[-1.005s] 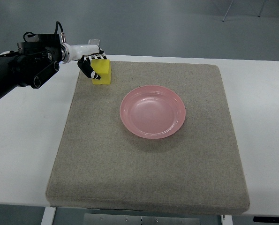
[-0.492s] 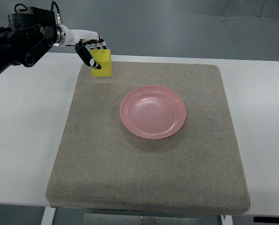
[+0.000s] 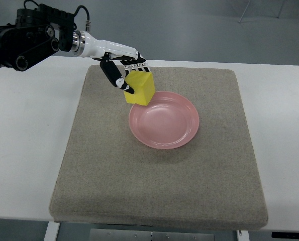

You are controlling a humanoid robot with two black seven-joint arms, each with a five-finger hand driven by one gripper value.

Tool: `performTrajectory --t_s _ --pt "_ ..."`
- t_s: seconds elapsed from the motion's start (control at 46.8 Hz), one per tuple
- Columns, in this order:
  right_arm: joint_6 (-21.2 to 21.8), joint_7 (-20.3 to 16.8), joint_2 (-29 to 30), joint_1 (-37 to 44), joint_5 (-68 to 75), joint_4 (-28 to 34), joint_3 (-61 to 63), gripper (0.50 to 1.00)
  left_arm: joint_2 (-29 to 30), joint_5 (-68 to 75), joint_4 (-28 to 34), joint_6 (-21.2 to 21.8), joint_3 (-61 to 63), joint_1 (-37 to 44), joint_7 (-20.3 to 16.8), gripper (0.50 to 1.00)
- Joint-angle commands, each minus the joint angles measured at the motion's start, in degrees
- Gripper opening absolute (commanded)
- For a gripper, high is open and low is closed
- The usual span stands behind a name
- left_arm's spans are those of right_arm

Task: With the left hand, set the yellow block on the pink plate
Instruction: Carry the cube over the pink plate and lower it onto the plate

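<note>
Now left hand (image 3: 123, 75) pinching yellow block (image 3: 140, 89) by opp. sides, held over pink plate (image 3: 164, 119) near its upper-left rim. Block prob. foam: light, squashy, grippy; side grip w/ gentle squeeze seems enough

yellow block (image 3: 140, 89) tilted over pink plate (image 3: 164, 120) rim

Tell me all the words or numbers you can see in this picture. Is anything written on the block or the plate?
There are no words, numbers or signs to read here.
The yellow block is plain, held in the left robot hand.
The pink plate is plain too.
The grey mat and white table carry no print.
The black-and-white stripes on the fingers are only a pattern, not letters.
</note>
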Motion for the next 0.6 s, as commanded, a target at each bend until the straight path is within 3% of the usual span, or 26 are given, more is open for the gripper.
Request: performTrajectory --t_s 0.0,0.385,0.578 --pt "0.00 0.00 0.00 -0.08 0.00 0.00 0.00 0.924 0.06 4.18 -3.85 4.70 0.01 0.26 0.11 0.500" --pt "0.00 0.00 0.00 0.01 0.00 0.00 0.00 0.924 -3.62 8.14 -5.00 16.31 0.28 4.04 0.73 0.500" --pt "0.00 0.00 0.00 0.01 0.00 0.00 0.00 0.924 -4.33 8.06 -5.00 17.28 0.28 4.92 0.73 0.500"
